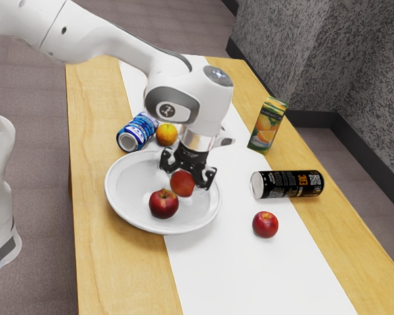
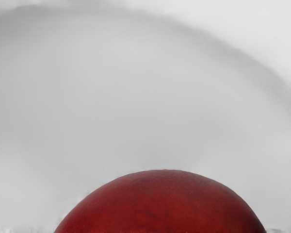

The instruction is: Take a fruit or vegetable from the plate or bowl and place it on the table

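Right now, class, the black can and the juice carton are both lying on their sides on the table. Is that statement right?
Not quite: the exterior view shows the juice carton standing upright, not lying on its side. The rest holds: the black can is lying on its side, and both are on the table.

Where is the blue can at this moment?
In the exterior view's left half, the blue can lies on the table beside the orange fruit, near the white plate.
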Controlling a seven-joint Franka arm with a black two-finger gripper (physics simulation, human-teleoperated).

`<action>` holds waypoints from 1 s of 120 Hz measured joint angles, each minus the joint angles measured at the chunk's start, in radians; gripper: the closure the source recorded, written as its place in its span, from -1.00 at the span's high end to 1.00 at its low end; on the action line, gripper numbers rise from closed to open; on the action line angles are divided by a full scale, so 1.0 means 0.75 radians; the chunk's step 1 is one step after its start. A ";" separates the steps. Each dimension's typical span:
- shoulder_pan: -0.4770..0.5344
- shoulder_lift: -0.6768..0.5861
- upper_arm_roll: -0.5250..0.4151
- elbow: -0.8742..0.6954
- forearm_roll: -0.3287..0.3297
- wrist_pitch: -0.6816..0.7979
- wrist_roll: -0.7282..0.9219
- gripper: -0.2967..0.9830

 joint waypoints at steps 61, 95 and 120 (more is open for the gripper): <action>-0.217 0.477 -0.186 0.850 0.187 -0.391 -0.050 -0.07; -0.281 0.647 -0.180 0.909 0.192 -0.446 -0.077 0.26; -0.311 0.572 -0.262 0.968 0.343 -0.534 -0.087 0.48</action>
